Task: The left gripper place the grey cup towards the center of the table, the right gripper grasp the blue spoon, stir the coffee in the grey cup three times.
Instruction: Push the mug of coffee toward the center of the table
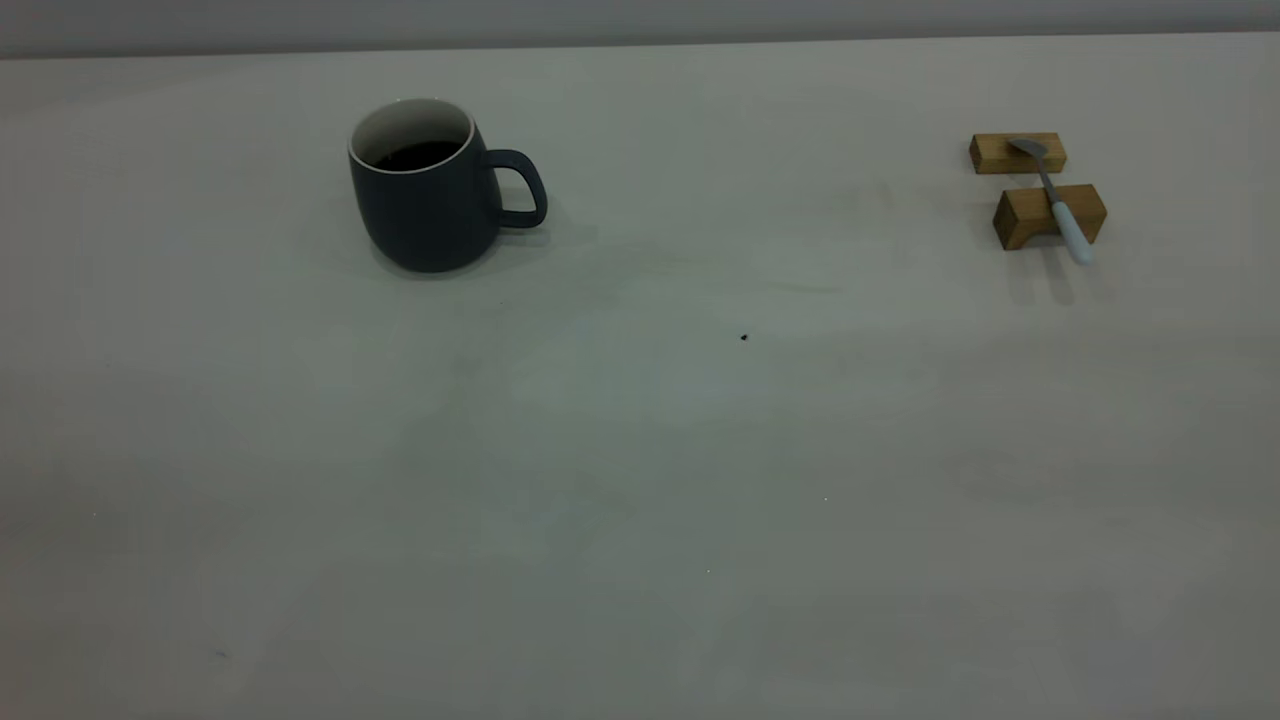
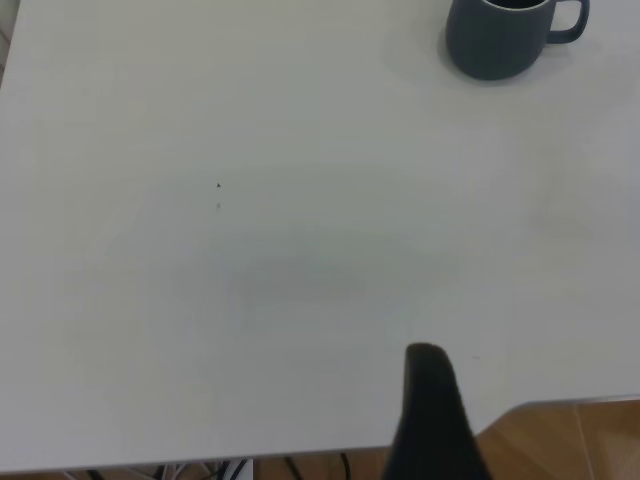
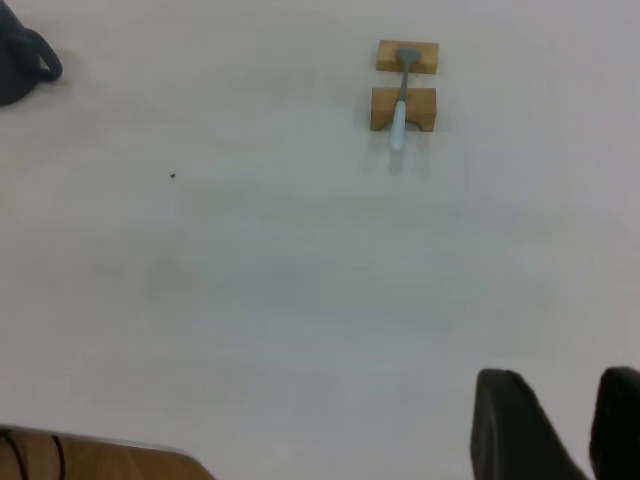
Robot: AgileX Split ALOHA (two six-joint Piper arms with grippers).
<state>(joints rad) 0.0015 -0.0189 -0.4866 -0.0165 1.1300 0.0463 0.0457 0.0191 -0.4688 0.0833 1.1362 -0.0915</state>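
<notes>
Well apart from both end effectors, the left open and the right part open, stands the grey cup (image 1: 428, 190).

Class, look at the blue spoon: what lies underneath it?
Two tan wooden blocks hold the blue spoon off the table: its bowl on the far block, its handle across the near one. The block tops beneath it are covered.

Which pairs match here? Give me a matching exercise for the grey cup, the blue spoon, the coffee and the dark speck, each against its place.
Things:
1. grey cup
2. blue spoon
3. coffee
4. dark speck

Places:
A. bridging two wooden blocks, exterior view's right
B. on bare table, near the middle
C. inside the cup
D. upright on the table, exterior view's left, handle towards the spoon

Pairs: 1-D, 2-A, 3-C, 4-B
</notes>
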